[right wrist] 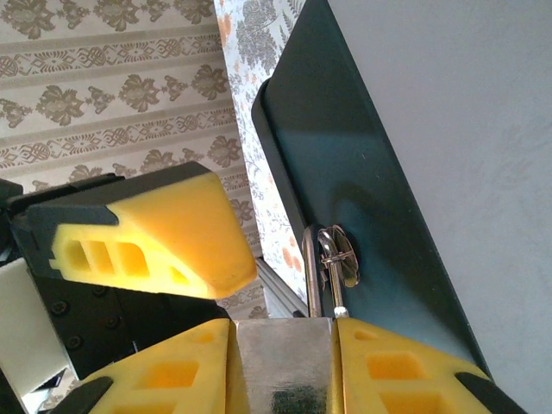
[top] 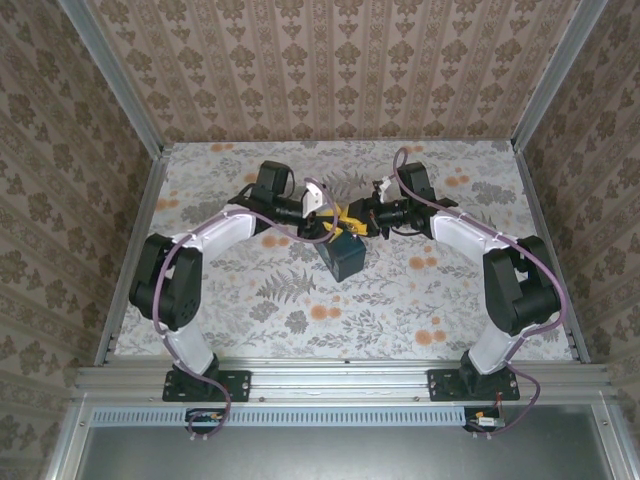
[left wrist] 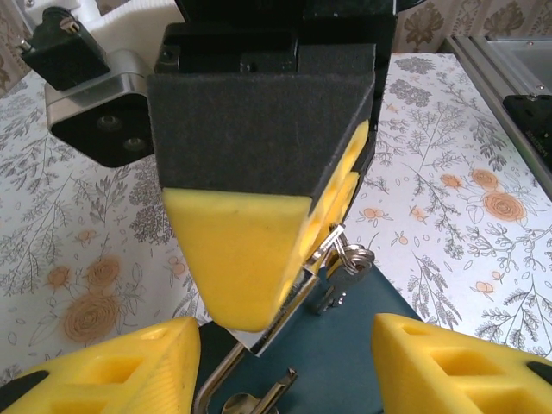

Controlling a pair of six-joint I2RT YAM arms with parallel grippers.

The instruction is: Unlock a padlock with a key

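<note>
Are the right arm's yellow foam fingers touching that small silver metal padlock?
Touching. The right wrist view shows the small silver metal padlock clamped between the two yellow fingers of the right gripper, flush on both sides with no gap.

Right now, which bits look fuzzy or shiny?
Left wrist view: the key glints bright. Right wrist view: the padlock shows a smeary grey reflection; the box has one dark face, one pale. Top view: even light, faint shadows.

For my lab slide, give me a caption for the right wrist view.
Right claw grips the silver padlock, shackle up, beside the dark blue box.
</note>
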